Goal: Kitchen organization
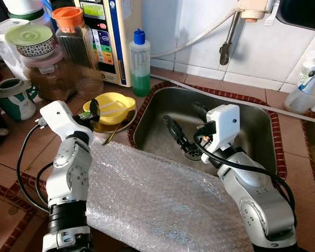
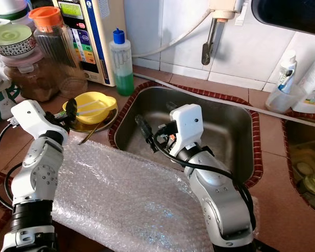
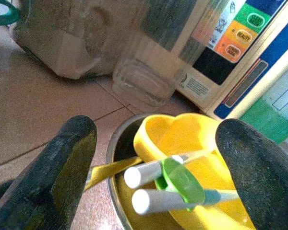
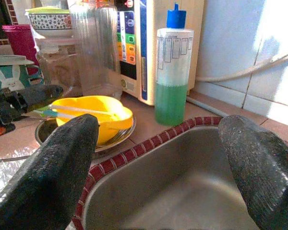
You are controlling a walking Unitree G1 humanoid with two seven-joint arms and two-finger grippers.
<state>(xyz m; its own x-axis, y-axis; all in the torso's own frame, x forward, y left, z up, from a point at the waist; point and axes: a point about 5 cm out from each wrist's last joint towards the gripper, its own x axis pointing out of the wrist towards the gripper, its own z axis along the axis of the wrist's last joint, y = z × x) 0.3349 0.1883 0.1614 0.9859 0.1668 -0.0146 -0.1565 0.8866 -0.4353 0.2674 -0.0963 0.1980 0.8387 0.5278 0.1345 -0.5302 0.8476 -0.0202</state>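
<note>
left claw [image 3: 153,158] gapes at yellow bowl [image 1: 113,106]; right claw [image 4: 156,163] gapes, empty, over sink [image 1: 252,123].

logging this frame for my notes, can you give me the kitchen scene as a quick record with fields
setting: tiled kitchen counter with a steel sink
left claw: open, at the yellow bowl
right claw: open, held above the sink
yellow bowl: sits on a metal plate, holds white-handled utensils
bottle: green liquid bottle with blue cap, upright behind the sink's corner
counter front: bubble wrap spread under both arms
behind bowl: clear jars and a bunny mug
</note>
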